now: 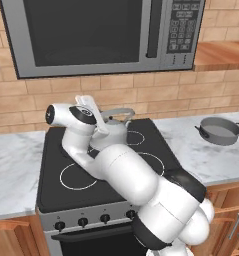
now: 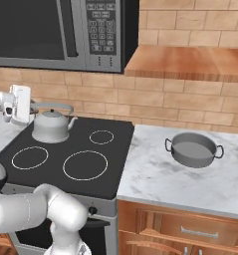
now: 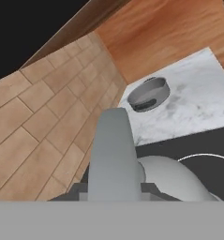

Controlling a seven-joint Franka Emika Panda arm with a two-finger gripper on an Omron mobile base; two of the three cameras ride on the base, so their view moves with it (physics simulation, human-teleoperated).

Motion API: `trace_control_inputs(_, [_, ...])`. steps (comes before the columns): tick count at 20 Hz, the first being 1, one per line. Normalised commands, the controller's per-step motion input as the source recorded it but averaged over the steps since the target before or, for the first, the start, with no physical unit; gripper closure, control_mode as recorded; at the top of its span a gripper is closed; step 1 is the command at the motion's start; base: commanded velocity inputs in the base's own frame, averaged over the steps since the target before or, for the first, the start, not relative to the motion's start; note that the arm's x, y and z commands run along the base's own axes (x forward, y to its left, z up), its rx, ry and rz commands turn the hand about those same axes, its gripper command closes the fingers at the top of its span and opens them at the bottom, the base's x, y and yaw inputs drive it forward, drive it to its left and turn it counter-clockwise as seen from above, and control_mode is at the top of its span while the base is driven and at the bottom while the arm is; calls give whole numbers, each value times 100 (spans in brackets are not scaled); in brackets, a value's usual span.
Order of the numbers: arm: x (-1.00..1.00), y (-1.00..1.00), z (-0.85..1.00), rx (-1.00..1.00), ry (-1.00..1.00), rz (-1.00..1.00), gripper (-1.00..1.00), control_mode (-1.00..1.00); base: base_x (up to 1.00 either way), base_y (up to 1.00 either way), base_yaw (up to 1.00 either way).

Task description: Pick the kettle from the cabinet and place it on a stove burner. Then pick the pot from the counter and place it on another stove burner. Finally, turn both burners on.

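I've got the gripper [image 2: 32, 105] clamped on the kettle's [image 2: 52, 127] arched handle; fingertips cut off in hand view. Kettle sits on the back-left burner, half hidden by my arm in left base view. Pot [image 2: 193, 149] well off on counter [image 2: 160, 179].

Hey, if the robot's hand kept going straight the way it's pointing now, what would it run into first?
The hand is shut on the kettle by its handle, so that sits right in line. Beyond it, the hand view looks toward the pot on the counter, though depth is unclear.
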Motion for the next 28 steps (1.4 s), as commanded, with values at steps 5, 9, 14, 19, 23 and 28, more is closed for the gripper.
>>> trace_control_inputs(5, [16, 22, -15, -1, 0, 4, 100, -100, 0, 0, 0])
trace_control_inputs(9, [21, 19, -12, -4, 0, 3, 100, -100, 0, 0, 0])
trace_control_inputs(14, [22, 22, -13, -6, 0, 3, 100, -100, 0, 0, 0])
trace_control_inputs(19, [25, 24, -14, -7, 0, 1, 100, -100, 0, 0, 0])
trace_control_inputs(23, [25, 27, -16, -7, 0, 1, 100, -100, 0, 0, 0])
trace_control_inputs(28, [25, 29, -19, -5, -2, 1, 100, -100, 0, 0, 0])
